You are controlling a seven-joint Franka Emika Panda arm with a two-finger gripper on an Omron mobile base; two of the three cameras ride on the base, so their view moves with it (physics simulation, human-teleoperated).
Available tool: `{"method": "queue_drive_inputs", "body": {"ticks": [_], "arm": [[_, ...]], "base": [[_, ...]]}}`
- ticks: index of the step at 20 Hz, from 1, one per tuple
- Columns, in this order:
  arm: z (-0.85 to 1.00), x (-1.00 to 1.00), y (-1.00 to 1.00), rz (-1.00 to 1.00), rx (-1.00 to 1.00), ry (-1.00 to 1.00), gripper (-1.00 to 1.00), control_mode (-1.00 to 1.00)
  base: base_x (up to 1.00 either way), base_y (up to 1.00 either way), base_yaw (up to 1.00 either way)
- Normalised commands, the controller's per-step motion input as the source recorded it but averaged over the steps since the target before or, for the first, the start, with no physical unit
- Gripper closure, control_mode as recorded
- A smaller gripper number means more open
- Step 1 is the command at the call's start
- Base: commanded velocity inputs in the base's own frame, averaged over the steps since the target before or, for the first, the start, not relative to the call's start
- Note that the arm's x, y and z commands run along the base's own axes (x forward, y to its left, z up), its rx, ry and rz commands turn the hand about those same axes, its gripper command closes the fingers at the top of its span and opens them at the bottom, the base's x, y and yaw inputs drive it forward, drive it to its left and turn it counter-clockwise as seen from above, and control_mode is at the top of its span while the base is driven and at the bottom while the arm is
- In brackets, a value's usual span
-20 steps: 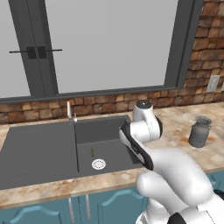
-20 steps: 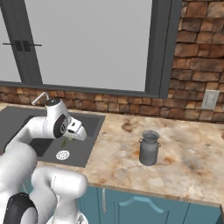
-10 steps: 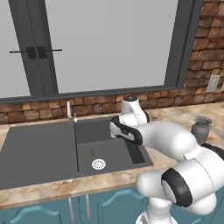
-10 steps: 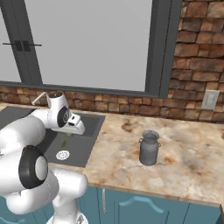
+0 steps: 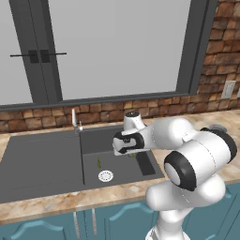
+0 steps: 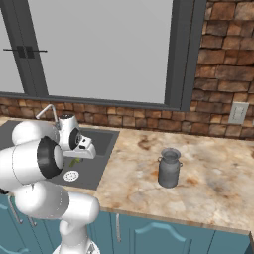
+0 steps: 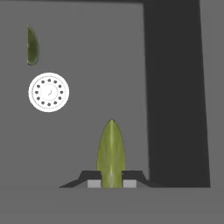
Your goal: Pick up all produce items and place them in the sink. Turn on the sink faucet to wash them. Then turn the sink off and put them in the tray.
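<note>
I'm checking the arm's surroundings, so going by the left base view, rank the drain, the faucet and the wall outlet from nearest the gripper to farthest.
1. Drain: in the basin, just below and left of the gripper, which is shut on a produce piece.
2. Faucet: behind the sink, farther left.
3. Wall outlet: on the brick wall, far right.

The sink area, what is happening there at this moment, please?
The white robot arm holds its gripper over the deep basin of the sink. Its jaws are shut on one slender green produce piece, seen in the hand view pointing down at the basin floor. A second green piece already lies in the basin, close to the white drain. The faucet stands behind the sink, with no water visible. A metal jug sits on the counter to the right.
</note>
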Motion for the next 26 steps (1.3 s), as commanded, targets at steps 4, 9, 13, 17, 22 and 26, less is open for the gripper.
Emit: {"method": "queue_drive_inputs", "body": {"ticks": [4,9,13,17,22,26], "arm": [[-0.48,0.12,0.16,0.05,0.00,0.00,1.00,-1.00],[-0.40,0.17,0.10,0.05,0.02,0.00,1.00,-1.00],[-0.42,0.28,0.13,0.05,0.03,0.00,1.00,-1.00],[-0.41,0.38,0.18,0.05,0.04,0.00,1.00,-1.00],[-0.28,0.45,0.27,0.04,0.03,0.00,1.00,-1.00],[-0.29,0.47,0.29,0.02,0.00,0.00,1.00,-1.00]], "base": [[0.00,0.00,0.00],[0.00,0.00,0.00],[0.00,0.00,0.00],[0.00,0.00,0.00],[0.00,0.00,0.00],[0.00,0.00,0.00]]}}
